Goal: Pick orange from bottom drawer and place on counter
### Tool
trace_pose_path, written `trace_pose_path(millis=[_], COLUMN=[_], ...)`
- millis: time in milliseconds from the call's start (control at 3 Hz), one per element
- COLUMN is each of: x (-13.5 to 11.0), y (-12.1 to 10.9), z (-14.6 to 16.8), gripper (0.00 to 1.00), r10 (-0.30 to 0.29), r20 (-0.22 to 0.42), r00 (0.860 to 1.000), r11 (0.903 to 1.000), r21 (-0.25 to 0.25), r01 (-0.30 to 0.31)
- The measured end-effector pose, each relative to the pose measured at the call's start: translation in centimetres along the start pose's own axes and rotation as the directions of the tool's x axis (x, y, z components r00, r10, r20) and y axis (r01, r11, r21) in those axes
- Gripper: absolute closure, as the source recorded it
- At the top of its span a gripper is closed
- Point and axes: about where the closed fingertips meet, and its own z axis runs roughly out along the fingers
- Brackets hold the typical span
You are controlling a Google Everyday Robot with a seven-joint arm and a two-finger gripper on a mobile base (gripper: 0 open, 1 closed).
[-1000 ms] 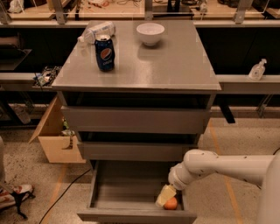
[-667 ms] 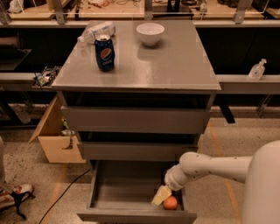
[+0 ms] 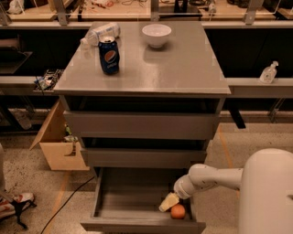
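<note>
Our big grey counter (image 3: 183,68) is the tabletop up high. Under it, the bottom drawer (image 3: 128,201) sits open. Our gripper (image 3: 169,202) is down inside it, just beside the orange (image 3: 178,211). We cannot tell if it is open or closed. We might bump the round orange, and it could roll away.

Speckled floor (image 3: 27,176) with an open cardboard box (image 3: 59,154) on it; tan workbench (image 3: 123,10) with metal posts (image 3: 250,11) behind.
</note>
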Motion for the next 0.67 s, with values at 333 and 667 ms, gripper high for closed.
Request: trace_pose_path(millis=[333, 667], x=[1.51, 1.60], y=[-2.65, -2.57], z=[2.74, 2.94], gripper=[0.00, 0.00], r10=[0.064, 0.065], r20=[-0.004, -0.005], r00=[0.998, 0.998], r11=[0.9979, 0.9979], r21=[0.011, 0.007], r01=[-0.064, -0.065])
